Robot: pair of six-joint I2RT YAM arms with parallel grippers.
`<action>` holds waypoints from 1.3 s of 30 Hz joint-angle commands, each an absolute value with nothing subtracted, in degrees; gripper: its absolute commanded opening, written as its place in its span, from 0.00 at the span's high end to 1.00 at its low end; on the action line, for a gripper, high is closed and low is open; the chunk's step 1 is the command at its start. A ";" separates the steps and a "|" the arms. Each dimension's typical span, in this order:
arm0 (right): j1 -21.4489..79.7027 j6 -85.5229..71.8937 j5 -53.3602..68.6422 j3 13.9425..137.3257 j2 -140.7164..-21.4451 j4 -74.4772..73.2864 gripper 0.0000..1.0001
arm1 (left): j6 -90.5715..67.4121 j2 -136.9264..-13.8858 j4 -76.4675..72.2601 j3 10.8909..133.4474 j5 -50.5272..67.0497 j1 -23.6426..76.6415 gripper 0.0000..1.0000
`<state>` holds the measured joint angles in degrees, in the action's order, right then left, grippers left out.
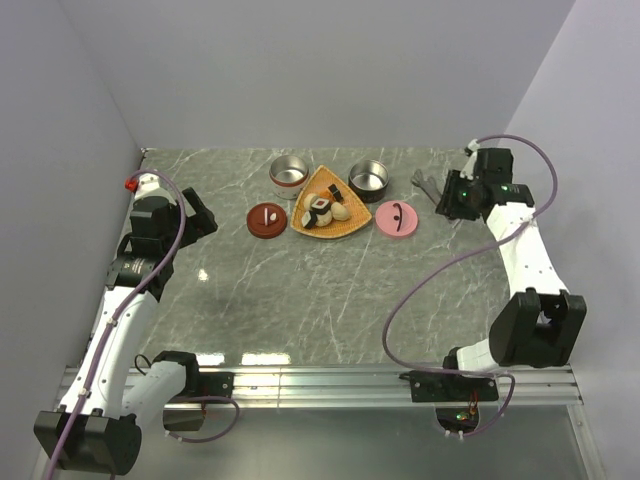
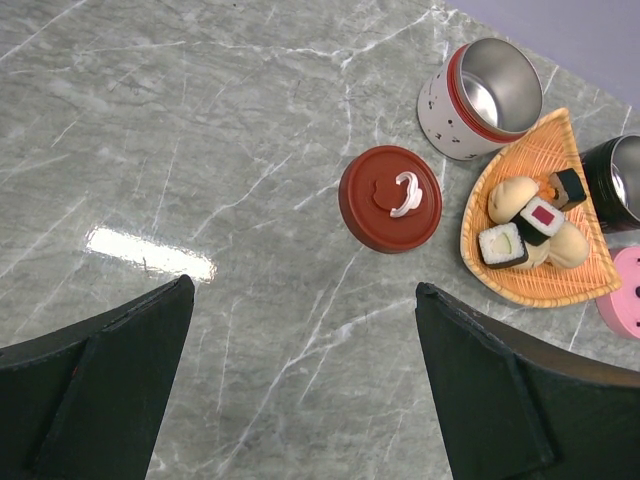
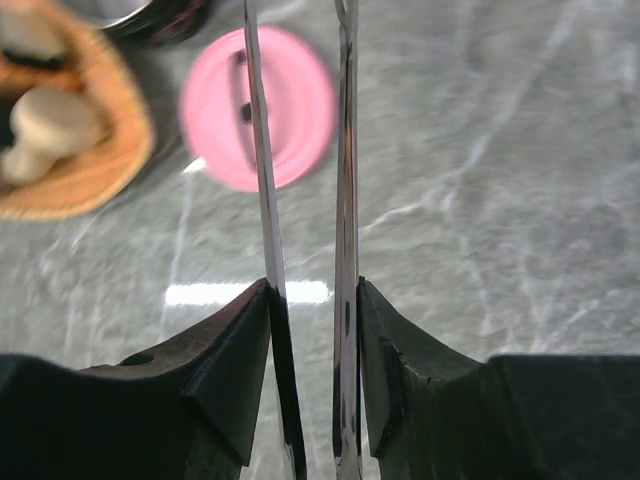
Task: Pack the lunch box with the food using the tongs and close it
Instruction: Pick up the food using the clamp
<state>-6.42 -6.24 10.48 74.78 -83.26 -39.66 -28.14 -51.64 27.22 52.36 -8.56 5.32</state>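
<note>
Layout of the packing scene, read from left to right. Left pincer (image 2: 303, 290) was held wide open and empty above the grey, glossy, marble-veined surface (image 1: 330, 290), near the red lid (image 2: 390, 198), a flat matt disc with a pale raised emblem. Beyond it, a cream pot (image 2: 470, 100) with a red band and polished steel lining stood open. The food (image 2: 520, 225) was gathered on the orange woven fan-shaped tray (image 2: 545, 292): white rice rolls with black bands, pale rounded lumps and an orange piece, none yet packed. A dark pot (image 1: 368, 180), also steel-lined, and a smooth pink lid (image 1: 397, 218) were placed further right. Right pincer (image 3: 312, 300) was closed on the tongs (image 3: 258, 150), whose two thin, mirror-bright metal arms were pressed between its black fingers above the surface beside the pink lid.

Slippage or twisting of the slick, narrow arms within the grip was judged the main hazard. Rounded pieces could be squeezed out of the smooth tips, and the ribbed tray rim could be snagged by a low approach.
</note>
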 commanded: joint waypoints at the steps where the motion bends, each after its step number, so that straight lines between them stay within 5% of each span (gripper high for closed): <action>1: -1.94 -4.40 12.31 78.39 -78.76 -42.27 0.55 | -27.25 -51.59 24.87 52.38 -7.73 5.01 0.01; 17: 14.14 -7.82 19.07 75.94 -71.10 -35.78 0.55 | -26.72 -50.62 24.17 51.59 -6.77 5.01 0.01; 39: 29.44 1.04 -5.53 80.86 -85.16 -32.17 0.56 | -25.58 -49.13 23.64 51.15 -6.94 5.01 0.00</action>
